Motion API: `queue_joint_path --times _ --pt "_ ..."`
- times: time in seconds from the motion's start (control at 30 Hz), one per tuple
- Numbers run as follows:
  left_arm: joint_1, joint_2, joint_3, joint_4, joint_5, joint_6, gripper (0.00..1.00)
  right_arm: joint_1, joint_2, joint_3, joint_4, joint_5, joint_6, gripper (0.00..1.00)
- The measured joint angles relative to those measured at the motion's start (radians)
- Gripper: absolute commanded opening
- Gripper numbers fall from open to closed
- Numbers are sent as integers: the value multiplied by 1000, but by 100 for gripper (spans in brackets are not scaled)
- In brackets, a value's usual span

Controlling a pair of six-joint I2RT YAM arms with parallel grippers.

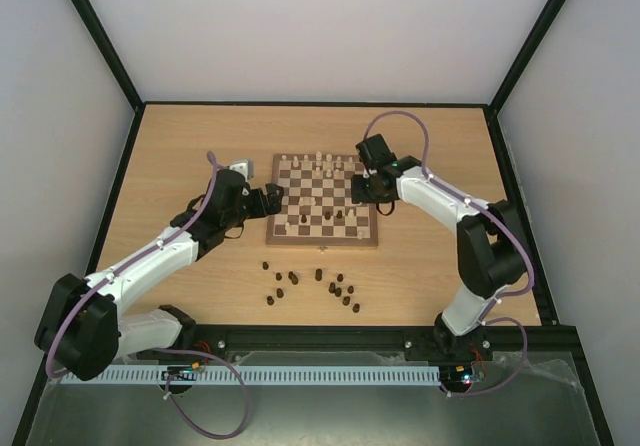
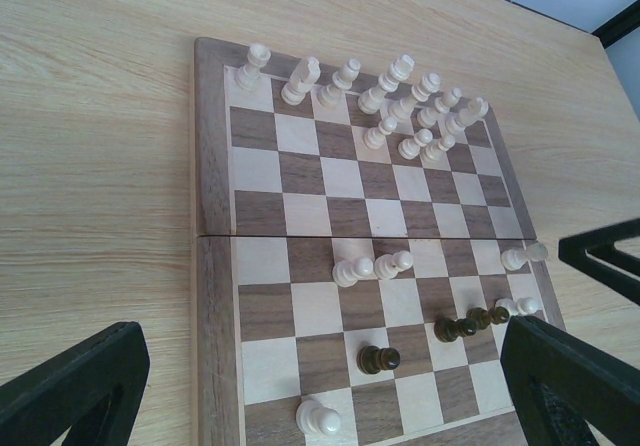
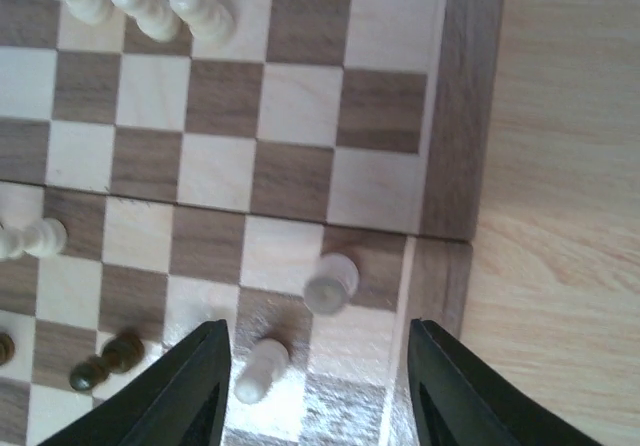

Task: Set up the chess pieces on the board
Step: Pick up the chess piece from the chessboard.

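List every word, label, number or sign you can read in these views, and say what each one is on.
No readable text in any view.
The board: no letters or numbers along its border.
The chess pieces: unmarked.
The table: plain wood, no label.
The small electronic parts at the near edge: any print is too small to read.

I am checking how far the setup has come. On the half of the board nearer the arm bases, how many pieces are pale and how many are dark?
Pale pieces: 5
Dark pieces: 3
Total: 8 on that half of the board
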Motion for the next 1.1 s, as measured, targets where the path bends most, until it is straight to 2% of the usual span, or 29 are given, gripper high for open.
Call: queue_joint_path --times 0.3,0.73,0.93,1.1 --pt "0 -2 0 0 1 0 99 28 85 85 -16 66 -3 43" --pt "0 -2 0 -1 1 0 99 39 157 104 -41 91 -10 28" --pt "0 -2 0 -1 1 0 99 40 175 121 -43 95 -11 17" --pt "0 -2 0 -1 1 0 99 40 176 125 -47 105 -12 13"
